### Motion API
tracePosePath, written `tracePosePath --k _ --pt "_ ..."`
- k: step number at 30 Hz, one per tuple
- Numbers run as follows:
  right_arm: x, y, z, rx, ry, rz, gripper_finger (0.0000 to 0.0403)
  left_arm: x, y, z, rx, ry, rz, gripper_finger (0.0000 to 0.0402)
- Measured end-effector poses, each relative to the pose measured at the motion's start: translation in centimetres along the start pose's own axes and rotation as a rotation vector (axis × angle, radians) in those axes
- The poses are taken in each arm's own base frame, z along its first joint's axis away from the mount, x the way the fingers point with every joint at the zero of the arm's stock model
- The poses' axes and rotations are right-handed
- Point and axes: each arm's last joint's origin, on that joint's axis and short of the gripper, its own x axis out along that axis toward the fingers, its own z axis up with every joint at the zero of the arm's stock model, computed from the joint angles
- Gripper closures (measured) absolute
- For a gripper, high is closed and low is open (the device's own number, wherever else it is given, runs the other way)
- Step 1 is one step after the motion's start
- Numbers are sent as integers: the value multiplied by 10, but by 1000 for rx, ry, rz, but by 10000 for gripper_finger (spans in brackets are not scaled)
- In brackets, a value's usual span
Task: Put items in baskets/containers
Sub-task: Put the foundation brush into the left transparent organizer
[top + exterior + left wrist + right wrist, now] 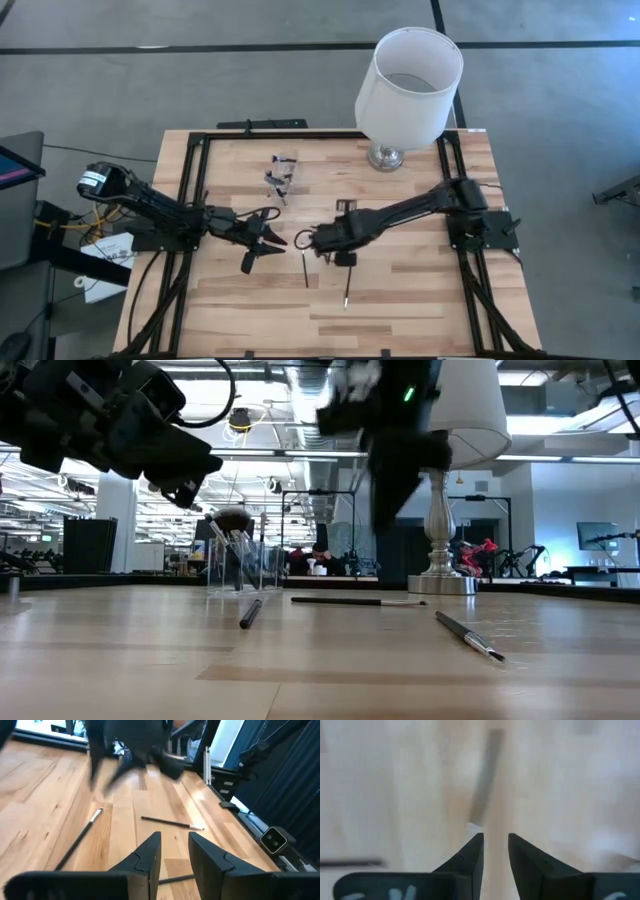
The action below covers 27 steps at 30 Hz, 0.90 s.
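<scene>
The clear cup (282,172) stands on its base on the far middle of the table and holds several brushes; a fluffy dark head (232,518) tops them in the low view. Loose brushes lie flat on the wood: one (305,270) near the centre, another (347,290) nearer the front edge, and a third (355,600) lies crosswise. My right gripper (340,231) points down, open, above a blurred brush (485,785) and touches nothing. My left gripper (272,240) hovers open just left of it, above the table, with a brush (172,823) ahead of its fingers.
A lamp with a white shade (410,80) on a silver base (386,156) stands at the table's far right. Black rails (190,190) frame the wooden top. The two grippers are close together at mid-table. Bare wood (420,300) lies toward the near right.
</scene>
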Motion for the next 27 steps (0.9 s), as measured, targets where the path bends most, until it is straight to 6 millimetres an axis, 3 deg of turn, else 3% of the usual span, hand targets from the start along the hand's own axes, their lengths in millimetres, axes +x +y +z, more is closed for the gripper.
tracePosePath --k 4,7,9,12,17,20,27 --pt "-45 -13 -23 74 -105 -201 321 -1 -1 3 1 -20 -3 306" --pt "-50 -13 -43 152 -321 -151 321 -1 -1 6 2 -45 -8 306" --pt "-36 -8 -60 151 -484 -48 321 -1 -2 7 3 -53 -10 306" --pt "1 -5 -90 188 -652 33 321 -2 -2 10 4 -74 -12 306" --pt "49 -12 -126 400 -840 160 321 -2 -1 11 6 -80 -12 306" --pt "68 -12 -134 436 -860 181 319 -2 -2 12 7 -92 -14 306" --pt "110 -2 -127 380 -809 228 277 -2 -2 14 8 -109 -18 306"
